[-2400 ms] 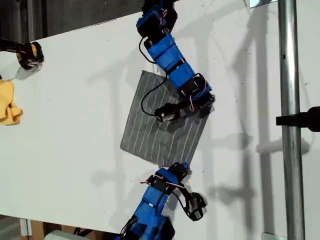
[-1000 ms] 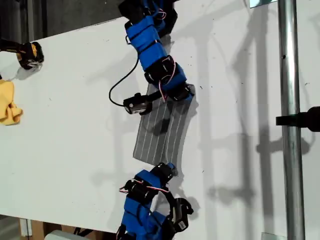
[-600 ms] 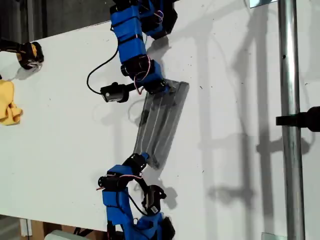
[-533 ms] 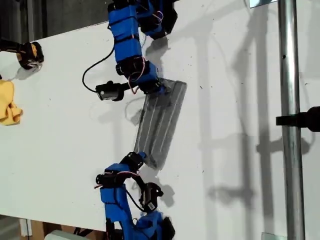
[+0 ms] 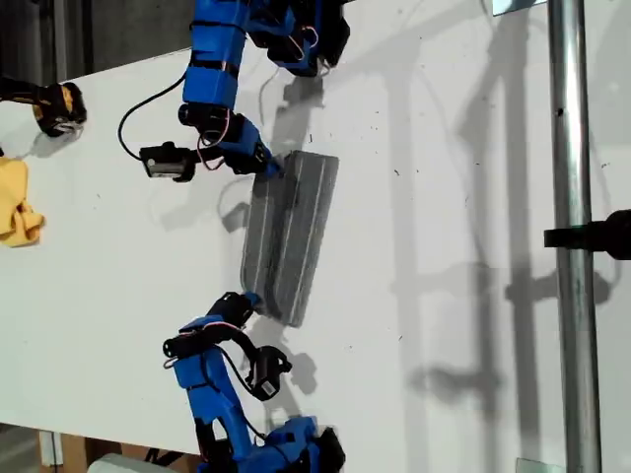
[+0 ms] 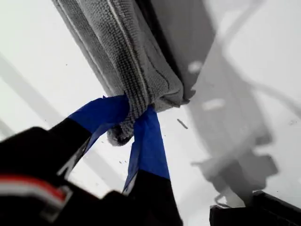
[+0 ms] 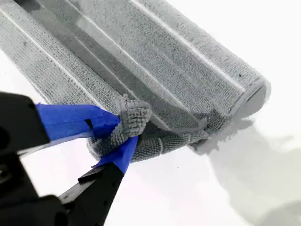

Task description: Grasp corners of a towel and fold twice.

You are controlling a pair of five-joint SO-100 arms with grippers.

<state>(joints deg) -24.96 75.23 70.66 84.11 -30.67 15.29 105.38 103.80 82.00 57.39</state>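
The grey white-striped towel [image 5: 286, 236] lies doubled over into a narrow strip on the white table [image 5: 444, 296]. In the exterior view one blue arm's gripper [image 5: 258, 168] pinches the strip's far corner and the other arm's gripper [image 5: 246, 301] pinches its near corner, both on the strip's left edge. I cannot tell which arm is first. My first gripper [image 6: 131, 117] is shut on a bunched corner of the towel [image 6: 127, 52]. My second gripper [image 7: 124, 129] is shut on another corner, with the folded towel [image 7: 155, 61] stretching away.
A small yellow cloth [image 5: 18, 202] and a black-and-yellow object [image 5: 57, 106] sit at the exterior view's left edge. A metal pole [image 5: 570, 296] with a black clamp [image 5: 596, 235] runs down that view's right side. The table's far edge slants across the top left.
The towel lay flat and square. Both arms have swung toward the exterior view's left, carrying two corners over, so the towel is now a narrow doubled strip.
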